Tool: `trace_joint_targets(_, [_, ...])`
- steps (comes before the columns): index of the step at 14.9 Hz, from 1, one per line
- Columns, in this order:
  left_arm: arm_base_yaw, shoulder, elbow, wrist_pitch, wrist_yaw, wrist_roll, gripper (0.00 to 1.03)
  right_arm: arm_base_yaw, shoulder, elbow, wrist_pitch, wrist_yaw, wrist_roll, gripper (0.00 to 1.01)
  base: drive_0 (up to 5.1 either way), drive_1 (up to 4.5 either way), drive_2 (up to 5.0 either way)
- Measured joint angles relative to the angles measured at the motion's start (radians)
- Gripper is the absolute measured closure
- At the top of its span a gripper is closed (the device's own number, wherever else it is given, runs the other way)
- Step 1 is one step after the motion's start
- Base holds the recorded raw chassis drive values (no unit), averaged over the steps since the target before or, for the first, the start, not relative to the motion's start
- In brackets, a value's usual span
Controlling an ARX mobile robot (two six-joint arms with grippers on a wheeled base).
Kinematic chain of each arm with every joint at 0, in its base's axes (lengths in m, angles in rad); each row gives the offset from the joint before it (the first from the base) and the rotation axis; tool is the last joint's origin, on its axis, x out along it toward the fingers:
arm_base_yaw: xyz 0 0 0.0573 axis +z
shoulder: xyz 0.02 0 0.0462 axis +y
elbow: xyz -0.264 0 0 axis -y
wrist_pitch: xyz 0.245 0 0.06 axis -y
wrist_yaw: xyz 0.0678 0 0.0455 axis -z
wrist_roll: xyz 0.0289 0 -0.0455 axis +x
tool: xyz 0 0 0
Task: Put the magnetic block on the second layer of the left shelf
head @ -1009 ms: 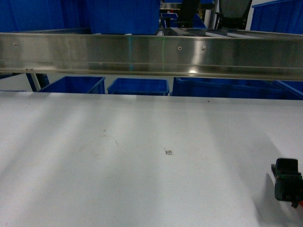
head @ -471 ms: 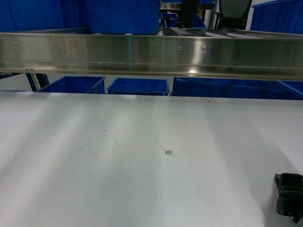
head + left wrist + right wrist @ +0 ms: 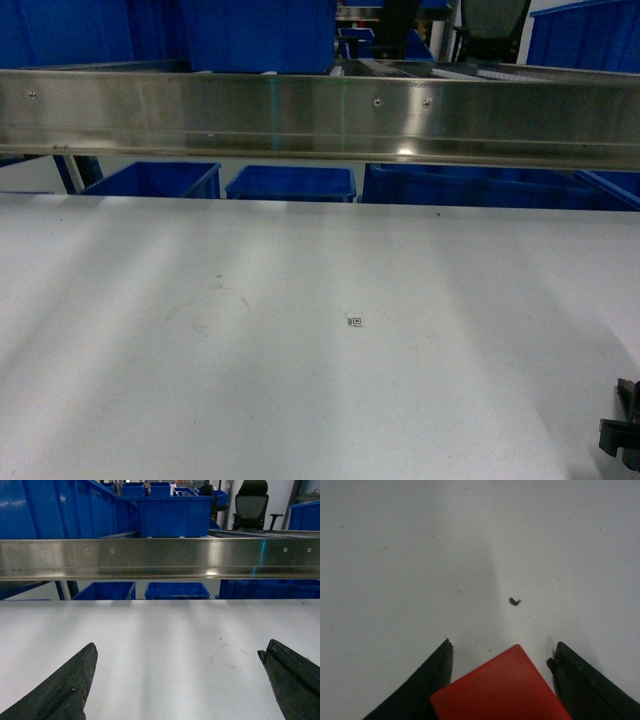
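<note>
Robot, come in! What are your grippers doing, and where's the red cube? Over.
Left gripper open, empty, over the white table. Right gripper shut on the red magnetic block. Steel rail crosses ahead.

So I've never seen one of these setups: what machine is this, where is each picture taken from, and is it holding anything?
It is a wheeled robot with two arms. The head camera looks forward over a white table to a steel rail with blue crates behind. Only a bit of the right hand shows at that view's lower right edge. The other two cameras sit on the wrists. The left hand is open and empty above the table. The right hand has the magnetic block, a red cube, between its fingers, apparently gripped.
</note>
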Motion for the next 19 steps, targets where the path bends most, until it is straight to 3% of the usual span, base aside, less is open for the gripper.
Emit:
trace_joint_targets(1, [0.0,0.0,0.0,0.0,0.0,0.0,0.05,-0.004,-0.015,-0.005,-0.006,0.0,-0.001,0.54,0.0,0.0,0.0])
trace_joint_targets(3, [0.0,0.0,0.0,0.0,0.0,0.0,0.05,0.005,-0.071,-0.03,-0.032,-0.018,-0.003,0.57,0.0,0.0,0.0])
trace_joint_targets(4, [0.0,0.0,0.0,0.0,0.0,0.0,0.05,0.035,-0.184,-0.07,-0.119,-0.056,0.001,0.57,0.0,0.0,0.0])
trace_joint_targets(5, [0.0,0.0,0.0,0.0,0.0,0.0,0.05,0.057,-0.32,-0.077,-0.208,-0.059,0.0,0.57,0.0,0.0,0.0])
trace_joint_targets(9, [0.0,0.0,0.0,0.0,0.0,0.0,0.05,0.101,-1.004,-0.07,-0.657,-0.018,-0.093,0.58,0.0,0.0,0.0])
trace_joint_targets(12, [0.0,0.0,0.0,0.0,0.0,0.0,0.05,0.015,-1.354,-0.12,-0.866,-0.076,-0.127,0.58,0.0,0.0,0.0])
trace_joint_targets(17, [0.0,0.0,0.0,0.0,0.0,0.0,0.05,-0.09,-1.258,-0.143,-0.767,-0.124,-0.13,0.58,0.0,0.0,0.0])
trace_joint_targets(19, [0.0,0.0,0.0,0.0,0.0,0.0,0.05,-0.111,-1.252,-0.143,-0.744,-0.134,-0.124,0.58,0.0,0.0,0.0])
